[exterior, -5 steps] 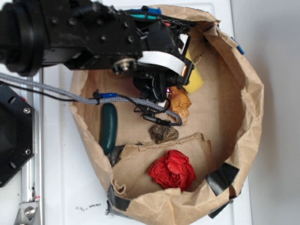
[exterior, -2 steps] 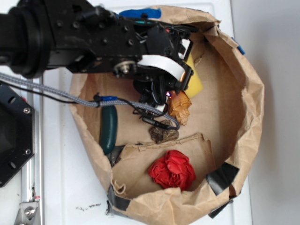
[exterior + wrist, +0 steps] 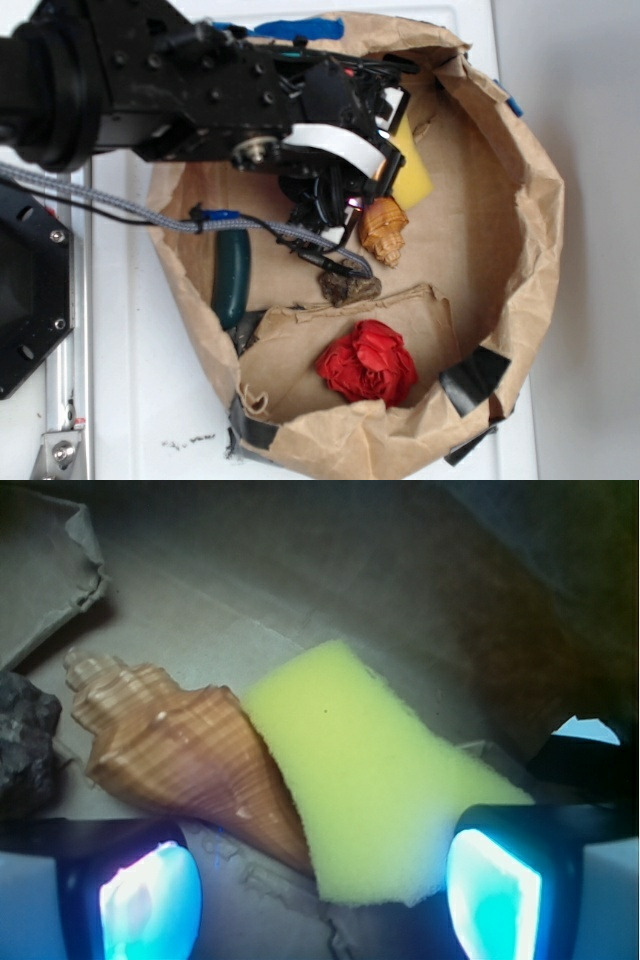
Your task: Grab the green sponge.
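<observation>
Exterior view: arm (image 3: 180, 90) covers most of the green sponge (image 3: 412, 172). Wrist view: sponge's green layer unseen; fingertips (image 3: 150, 905) cut off below.

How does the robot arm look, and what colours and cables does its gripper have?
The arm is made of bulky black housings with visible screws. A curved white band wraps the wrist part, and a grey braided cable with a blue tie runs along it. In the wrist view, the gripper has black fingers with pads that look glowing cyan-blue.
</observation>
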`<state>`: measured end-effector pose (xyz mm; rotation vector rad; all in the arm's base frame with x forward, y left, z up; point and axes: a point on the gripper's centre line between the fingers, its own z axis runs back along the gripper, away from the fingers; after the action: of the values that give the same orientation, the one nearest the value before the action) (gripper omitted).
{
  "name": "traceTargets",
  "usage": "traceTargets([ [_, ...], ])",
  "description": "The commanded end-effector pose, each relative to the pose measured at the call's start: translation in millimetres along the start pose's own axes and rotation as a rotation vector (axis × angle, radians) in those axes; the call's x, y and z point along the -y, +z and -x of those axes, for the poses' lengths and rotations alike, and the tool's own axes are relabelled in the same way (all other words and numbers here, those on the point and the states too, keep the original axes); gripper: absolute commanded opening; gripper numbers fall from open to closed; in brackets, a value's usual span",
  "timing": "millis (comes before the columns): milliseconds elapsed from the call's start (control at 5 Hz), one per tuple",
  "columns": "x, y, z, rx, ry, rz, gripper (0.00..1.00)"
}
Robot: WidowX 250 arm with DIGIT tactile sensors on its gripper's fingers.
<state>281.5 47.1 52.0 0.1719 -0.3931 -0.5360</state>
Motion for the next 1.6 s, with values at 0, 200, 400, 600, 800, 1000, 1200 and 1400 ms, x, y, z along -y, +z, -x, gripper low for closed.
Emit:
traceTargets([
  [0,-34,17,10,-0.013,-0.032,-0.029,1.0],
  [200,-49,21,3,0.036,-0.057,-0.032,1.0],
  [400,-54,25,-4,0.049,-0.064,-0.05,1.0],
  [600,-52,29,-14,0.073,-0.048,-0.047,1.0],
  [800,-43,23,-21,0.069,-0.061,-0.052,1.0],
  [1000,-35,11,-27,0.056,-0.095,-0.077,1.0],
  [1200,-32,2,-28,0.049,-0.108,-0.087,1.0],
  [1400,-30,-8,-26,0.022,-0.111,-0.1,1.0],
])
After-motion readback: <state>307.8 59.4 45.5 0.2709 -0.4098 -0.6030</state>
